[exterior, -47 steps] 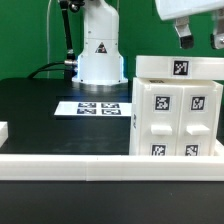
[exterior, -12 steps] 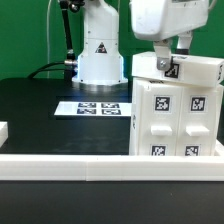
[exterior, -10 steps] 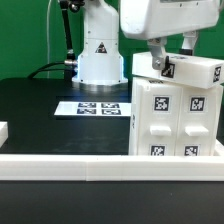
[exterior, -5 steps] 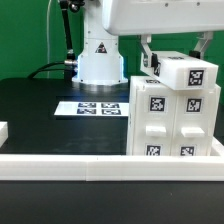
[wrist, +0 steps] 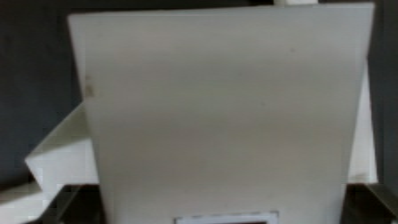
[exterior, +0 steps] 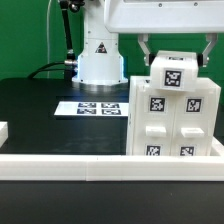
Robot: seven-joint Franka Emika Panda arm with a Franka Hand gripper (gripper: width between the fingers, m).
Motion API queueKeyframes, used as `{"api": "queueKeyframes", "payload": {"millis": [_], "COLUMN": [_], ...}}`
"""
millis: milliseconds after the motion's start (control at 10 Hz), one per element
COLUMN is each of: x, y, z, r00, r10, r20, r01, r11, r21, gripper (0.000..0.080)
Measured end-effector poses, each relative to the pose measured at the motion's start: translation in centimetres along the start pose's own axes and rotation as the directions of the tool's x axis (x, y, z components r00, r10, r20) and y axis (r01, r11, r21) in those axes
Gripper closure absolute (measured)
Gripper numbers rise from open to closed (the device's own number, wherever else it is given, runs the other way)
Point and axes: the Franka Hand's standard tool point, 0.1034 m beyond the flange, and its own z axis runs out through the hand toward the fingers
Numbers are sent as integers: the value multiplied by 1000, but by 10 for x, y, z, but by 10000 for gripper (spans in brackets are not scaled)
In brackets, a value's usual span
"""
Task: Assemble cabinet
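Nearest runs the long white border rail (exterior: 100, 164) along the table (exterior: 40, 110) edge. Just behind it stands the cabinet box (exterior: 175, 125), upright, its tagged door panels facing forward. Above the cabinet box the gripper (exterior: 173, 62) has its jaws clamped on the top panel (exterior: 180, 72), held crosswise and seemingly just off the box, not yet seated. Beyond and beside the box lies the marker board (exterior: 92, 108), then the arm's base (exterior: 98, 50). By my reckoning assembly is nearly done: only the top panel needs setting down square.
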Motion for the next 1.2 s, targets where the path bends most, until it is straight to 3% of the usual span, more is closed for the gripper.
{"api": "queueKeyframes", "payload": {"millis": [400, 700, 1100, 1200], "x": [-1, -5, -6, -7], "y": [-9, -15, -18, -20], "z": [1, 2, 1, 2], "r00": [901, 712, 466, 433], "r10": [434, 702, 884, 900], "r20": [-18, 1, 36, 46], "r01": [-434, -702, -885, -901], "r11": [901, 712, 465, 432], "r21": [23, 33, 34, 32], "gripper": [239, 239, 239, 153]}}
